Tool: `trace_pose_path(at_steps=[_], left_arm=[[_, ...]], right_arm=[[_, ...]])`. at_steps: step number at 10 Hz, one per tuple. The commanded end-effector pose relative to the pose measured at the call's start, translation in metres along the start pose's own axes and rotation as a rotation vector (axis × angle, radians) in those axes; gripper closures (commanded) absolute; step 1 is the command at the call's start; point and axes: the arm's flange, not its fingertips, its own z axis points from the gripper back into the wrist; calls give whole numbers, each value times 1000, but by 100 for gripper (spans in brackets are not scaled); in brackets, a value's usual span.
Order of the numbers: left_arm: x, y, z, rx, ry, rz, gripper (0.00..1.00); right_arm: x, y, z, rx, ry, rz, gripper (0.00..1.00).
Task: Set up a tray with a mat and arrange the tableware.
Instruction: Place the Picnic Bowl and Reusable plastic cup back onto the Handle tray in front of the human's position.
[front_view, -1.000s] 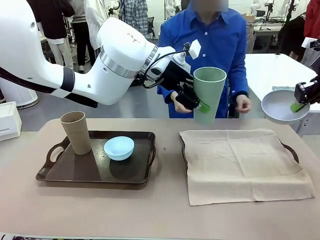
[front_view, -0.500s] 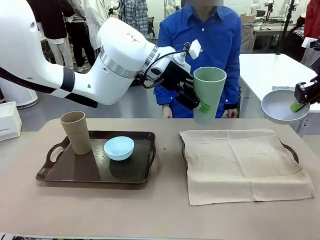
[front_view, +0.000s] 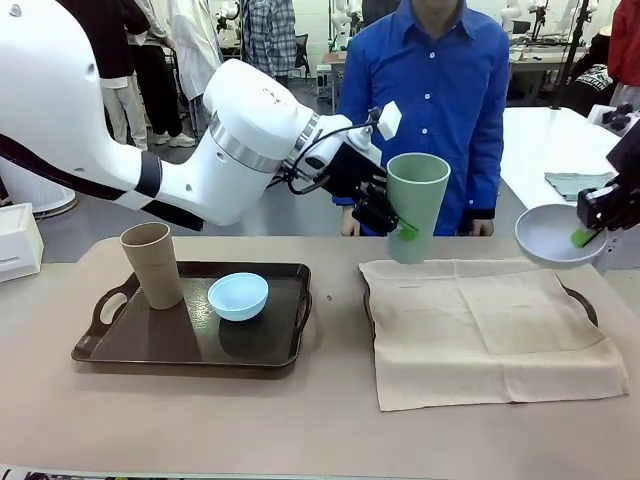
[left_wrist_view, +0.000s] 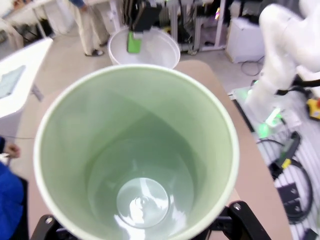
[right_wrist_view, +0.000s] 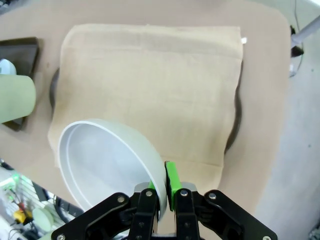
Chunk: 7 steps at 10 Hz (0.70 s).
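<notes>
- The tall pale green handleless tumbler is clamped low on its wall by the left hand and held in the air, with its long axis near vertical.
- The beige cloth mat lies just below the tumbler and toward the robot; its far left corner is judged nearest to this hand.
- The round white bowl is pinched at its rim by the right hand and held tilted over the mat's far right edge.

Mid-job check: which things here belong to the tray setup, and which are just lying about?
Job: green tumbler, white bowl, tan tumbler, blue bowl, mat, left tray, right tray.
Lying about: white box at far left, folded cloth on the far table.
</notes>
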Motion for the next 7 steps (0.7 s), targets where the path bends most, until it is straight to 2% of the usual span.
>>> trace_pose_path(at_steps=[1,4,7], left_arm=[[-16,8,-15,7,-78,-8,16],[-42,19,-42,-18,-77,13,16],[-62,33,-67,-23,-78,21,16]], right_arm=[[21,-5,-23,67,54,11,93],[35,-12,-60,108,81,4,93],[53,-28,-84,138,64,-4,93]])
